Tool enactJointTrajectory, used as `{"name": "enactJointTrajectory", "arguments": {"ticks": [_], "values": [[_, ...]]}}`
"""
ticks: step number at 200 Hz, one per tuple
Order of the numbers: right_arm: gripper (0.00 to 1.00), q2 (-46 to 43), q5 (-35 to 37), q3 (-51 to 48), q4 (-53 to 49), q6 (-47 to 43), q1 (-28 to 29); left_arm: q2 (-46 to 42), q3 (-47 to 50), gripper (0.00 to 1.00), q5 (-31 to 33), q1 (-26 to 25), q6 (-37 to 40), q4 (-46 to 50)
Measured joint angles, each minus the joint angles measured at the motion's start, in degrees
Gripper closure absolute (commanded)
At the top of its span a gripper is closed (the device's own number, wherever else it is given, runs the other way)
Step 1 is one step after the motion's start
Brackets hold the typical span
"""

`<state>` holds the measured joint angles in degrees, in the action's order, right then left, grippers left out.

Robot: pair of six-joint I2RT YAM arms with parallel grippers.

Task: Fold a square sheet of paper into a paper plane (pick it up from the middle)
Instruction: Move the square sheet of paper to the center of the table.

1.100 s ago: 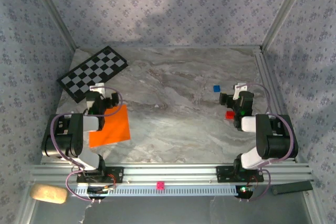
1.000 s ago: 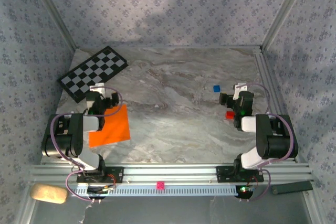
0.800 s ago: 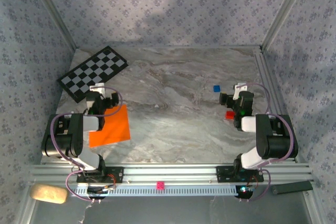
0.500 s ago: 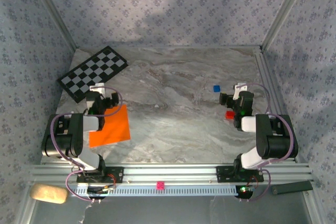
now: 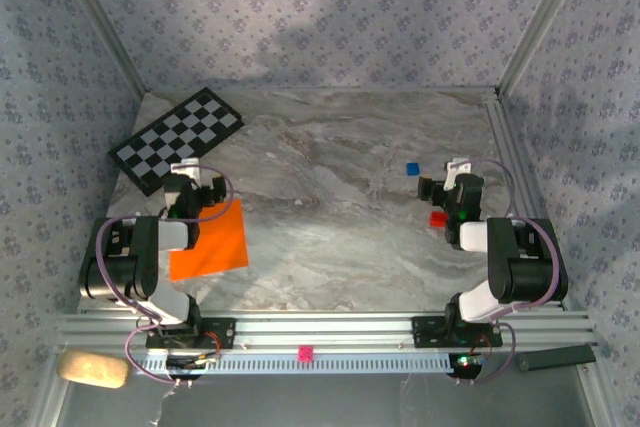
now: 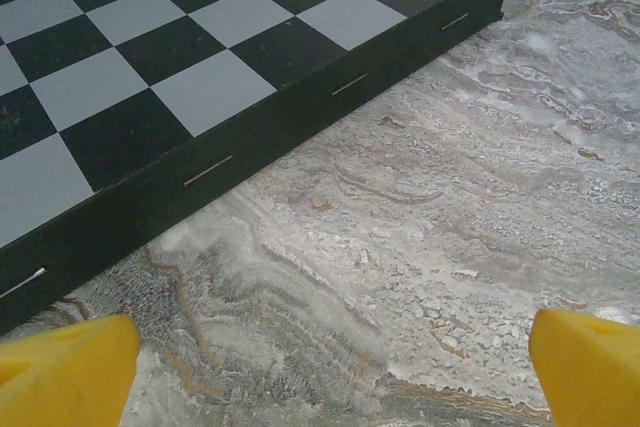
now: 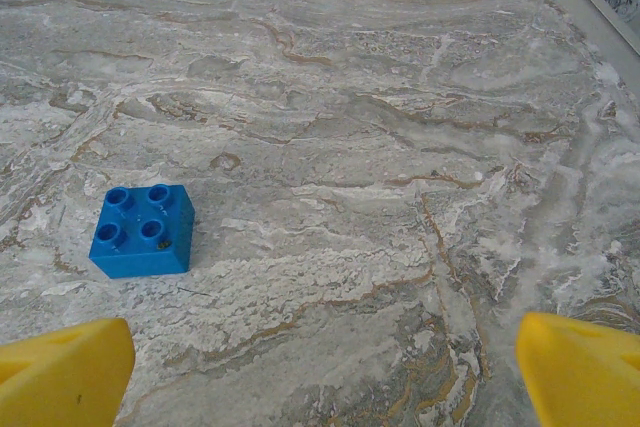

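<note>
At the far left corner of the marble table [image 5: 330, 237] lay the black-and-white checkerboard [image 5: 177, 139], turned at an angle to the edges. Just nearer than it, by the left edge, the left gripper [image 5: 193, 175] hung low over the surface; in the left wrist view its two yellow fingertips [image 6: 65, 367] stood far apart at the bottom corners, spread wide with only bare marble between them, and the dark side of the checkerboard [image 6: 250, 137] ran slantwise across the view just beyond. The square sheet of paper [image 5: 215, 242] lay flat and unfolded near the near left corner, just beside the left arm, its left side partly covered by that arm and its far corner reaching up beside the gripper. No finger touched it as far as the overhead view showed. Toward the right edge, a small blue brick [image 5: 411, 169] sat on the marble, with a small red cube [image 5: 437, 218] nearer and a little to the right of it. The right gripper [image 5: 447, 175] hovered between the two, close to the right edge; the right wrist view showed its yellow fingertips [image 7: 65, 372] likewise wide apart and holding nothing, with the four-studded blue brick [image 7: 143, 230] ahead and to their left.
</note>
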<state>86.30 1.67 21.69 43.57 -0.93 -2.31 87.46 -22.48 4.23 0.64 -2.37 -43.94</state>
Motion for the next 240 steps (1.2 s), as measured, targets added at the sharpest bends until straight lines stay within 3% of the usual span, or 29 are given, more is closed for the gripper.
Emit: {"name": "enactJointTrajectory", "arguments": {"ticks": [74, 101, 129, 149, 174, 202, 240], "values": [[0.00, -1.79, -1.29, 1.36, -4.22, -1.29, 0.94, -2.82, -1.55, 0.00, -1.77, 0.00, 0.79, 4.11], [0.00, -7.19, -1.07, 8.24, -17.49, 0.13, 1.11, -10.36, -4.63, 0.00, -0.13, 0.44, -3.28, 15.15], [0.00, -14.03, -2.14, 14.32, -28.35, 5.31, 1.07, -17.18, -11.56, 0.00, 1.09, 4.59, -13.46, 30.58], [0.00, -17.62, -7.61, 15.15, -33.46, 10.86, 0.31, -19.32, -14.23, 0.00, -1.57, 8.55, -20.76, 38.69], [0.00, -17.79, -16.39, 15.21, -38.86, 17.70, -0.22, -18.84, -14.53, 0.00, -10.16, 10.84, -26.01, 47.45], [0.00, -16.33, -23.10, 15.58, -43.12, 23.30, 2.60, -18.47, -12.39, 0.01, -18.84, 10.12, -30.56, 51.56], [0.00, -13.31, -23.52, 17.14, -46.10, 25.38, 10.99, -18.47, -10.08, 0.01, -20.65, 5.51, -32.89, 56.61]]}}
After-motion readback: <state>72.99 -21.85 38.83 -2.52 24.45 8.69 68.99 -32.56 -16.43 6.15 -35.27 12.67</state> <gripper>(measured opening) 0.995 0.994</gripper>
